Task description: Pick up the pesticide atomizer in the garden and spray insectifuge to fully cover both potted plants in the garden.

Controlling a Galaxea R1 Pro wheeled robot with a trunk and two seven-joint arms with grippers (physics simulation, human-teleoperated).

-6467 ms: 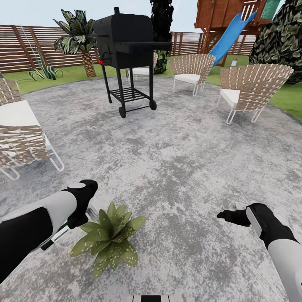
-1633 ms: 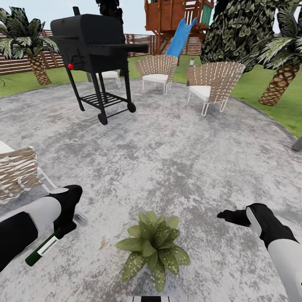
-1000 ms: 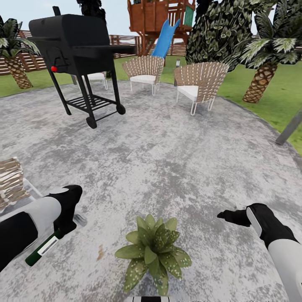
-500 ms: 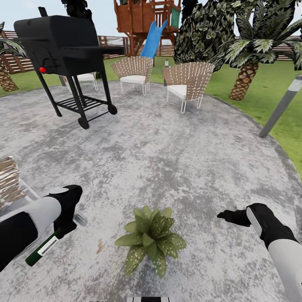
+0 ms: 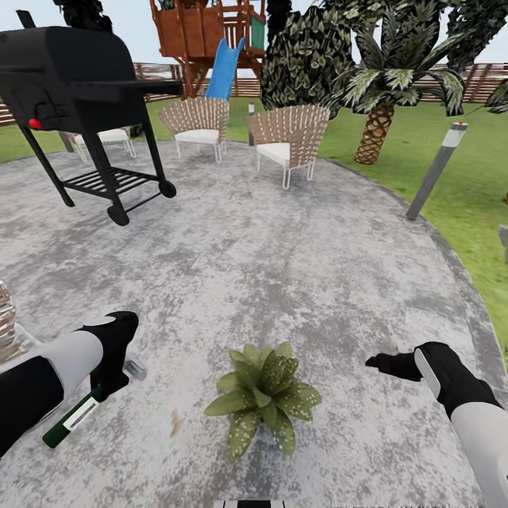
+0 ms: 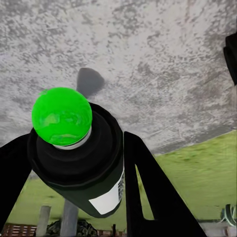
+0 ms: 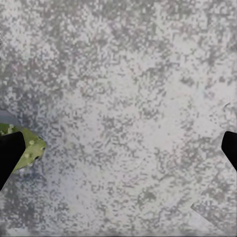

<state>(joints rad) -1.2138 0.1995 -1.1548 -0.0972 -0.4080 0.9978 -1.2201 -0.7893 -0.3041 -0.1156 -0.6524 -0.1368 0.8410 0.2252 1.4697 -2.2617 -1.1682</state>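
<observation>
Compared with half a second earlier, the whole scene is seen shifted leftward as the head camera has turned: the black barrel grill (image 5: 77,92) is now cut by the left edge, a grey bollard lamp (image 5: 435,169) stands further into the frame, and the potted plant (image 5: 263,395) is seen slightly further right on the paving, while both arms are held as before.

The pesticide atomizer (image 5: 74,418) is gripped by the left gripper (image 5: 113,370), its dark green-black body slanting down and away from the fingers, with a white label band on which no writing can be read. In the left wrist view the atomizer (image 6: 81,163) is seen end-on between two black fingers (image 6: 148,192), capped by a glossy bright green dome rather than a red one, a white label corner showing below.

The right gripper (image 5: 384,363) is held above bare paving to the plant's right; its finger tips are glimpsed well apart at the edges of the right wrist view, with a speckled leaf (image 7: 29,148) beside one.

The patio (image 5: 282,268) is rendered as mottled grey stone. The plant is a low rosette of pointed green leaves, several pale-speckled. Two woven wicker chairs (image 5: 286,137) with white cushions stand beyond, before a wooden play tower with a blue slide (image 5: 224,60) and a striped-leaf palm (image 5: 384,92).
</observation>
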